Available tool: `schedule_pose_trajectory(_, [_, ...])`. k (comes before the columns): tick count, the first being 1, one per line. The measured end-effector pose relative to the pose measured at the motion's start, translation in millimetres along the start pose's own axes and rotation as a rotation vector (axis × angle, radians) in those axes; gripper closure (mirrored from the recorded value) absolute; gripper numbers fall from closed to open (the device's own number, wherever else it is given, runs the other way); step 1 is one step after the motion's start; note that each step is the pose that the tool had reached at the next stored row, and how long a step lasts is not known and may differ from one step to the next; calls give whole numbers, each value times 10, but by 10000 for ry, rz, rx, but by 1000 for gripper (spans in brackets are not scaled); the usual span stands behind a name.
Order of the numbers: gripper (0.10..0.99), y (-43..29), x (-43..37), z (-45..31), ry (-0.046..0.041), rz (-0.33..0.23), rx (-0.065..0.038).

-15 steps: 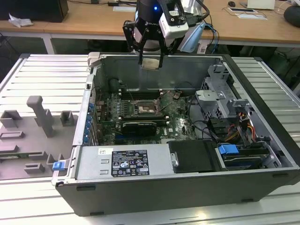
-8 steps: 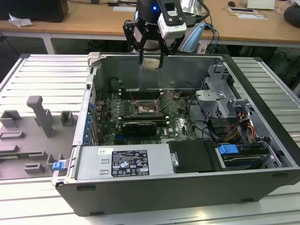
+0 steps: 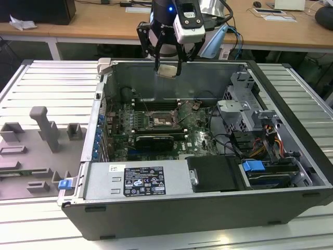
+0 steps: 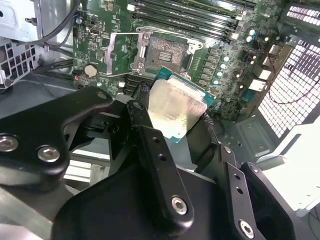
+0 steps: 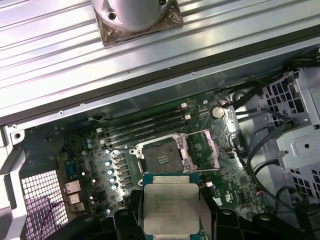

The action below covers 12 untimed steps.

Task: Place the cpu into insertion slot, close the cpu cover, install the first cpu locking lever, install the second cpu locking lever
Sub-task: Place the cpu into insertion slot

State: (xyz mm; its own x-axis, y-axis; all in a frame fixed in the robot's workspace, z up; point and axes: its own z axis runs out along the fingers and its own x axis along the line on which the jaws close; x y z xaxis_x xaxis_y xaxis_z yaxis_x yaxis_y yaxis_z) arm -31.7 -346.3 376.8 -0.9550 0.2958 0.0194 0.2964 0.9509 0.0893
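Note:
My gripper (image 3: 167,66) hangs above the open computer case, shut on the cpu (image 3: 168,71), a flat square chip with a pale silver face. In both wrist views the cpu (image 4: 175,107) (image 5: 170,207) sits clamped between black fingers (image 4: 145,125) (image 5: 125,220). Down on the green board lies the insertion slot (image 3: 158,121) (image 4: 167,50) (image 5: 161,156), dark in its centre and uncovered. The cpu cover (image 4: 120,50) (image 5: 204,148), a silvery frame, is swung open beside the slot. The cpu is well above the slot and not touching it.
Long memory slots (image 3: 156,101) run behind the socket, and a long black card (image 3: 153,140) lies in front of it. A power supply (image 3: 138,179) fills the case's near side. Drive cage and cables (image 3: 244,112) are at the exterior view's right; a grey fixture (image 3: 47,130) is at its left.

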Motion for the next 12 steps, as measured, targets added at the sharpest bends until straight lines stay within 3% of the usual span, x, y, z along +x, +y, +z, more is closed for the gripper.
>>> schedule_pose_trajectory(12, [545, 0, 0, 0, -71, 787, -15])
